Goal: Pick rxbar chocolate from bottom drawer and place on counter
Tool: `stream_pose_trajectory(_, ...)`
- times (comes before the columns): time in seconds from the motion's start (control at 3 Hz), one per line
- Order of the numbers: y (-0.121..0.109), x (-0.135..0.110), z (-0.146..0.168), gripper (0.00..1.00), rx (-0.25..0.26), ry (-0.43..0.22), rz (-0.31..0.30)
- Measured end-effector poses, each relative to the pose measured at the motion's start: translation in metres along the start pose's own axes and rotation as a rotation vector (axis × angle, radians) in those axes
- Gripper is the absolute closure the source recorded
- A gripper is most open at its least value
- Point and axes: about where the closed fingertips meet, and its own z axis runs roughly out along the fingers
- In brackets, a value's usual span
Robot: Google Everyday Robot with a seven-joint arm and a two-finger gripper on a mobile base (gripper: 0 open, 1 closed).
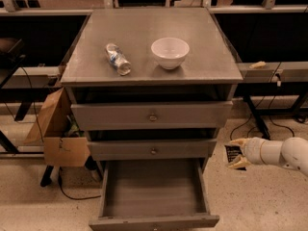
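My gripper [237, 153] is to the right of the cabinet, beside the middle drawer's right end, outside the drawers. It is shut on the rxbar chocolate [233, 154], a small flat black bar with pale lettering held between the two pale fingers. The bottom drawer [154, 191] is pulled open and its grey floor shows bare. The counter [149, 40] is the grey top of the cabinet, well above and left of the gripper.
A white bowl [170, 52] and a silver and blue can lying on its side are on the counter. The two upper drawers [152, 115] are closed. A cardboard box [57, 131] stands left of the cabinet. Cables lie on the floor at the right.
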Motion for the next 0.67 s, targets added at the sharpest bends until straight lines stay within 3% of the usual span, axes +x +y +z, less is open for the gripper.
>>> stream_pose_trajectory(0.33,0.003,0.000,0.001,1.00,-0.011,-0.057,0.029)
stream_pose_trajectory(0.67,-0.022,-0.032,-0.056,1.00,0.092,-0.136,-0.011)
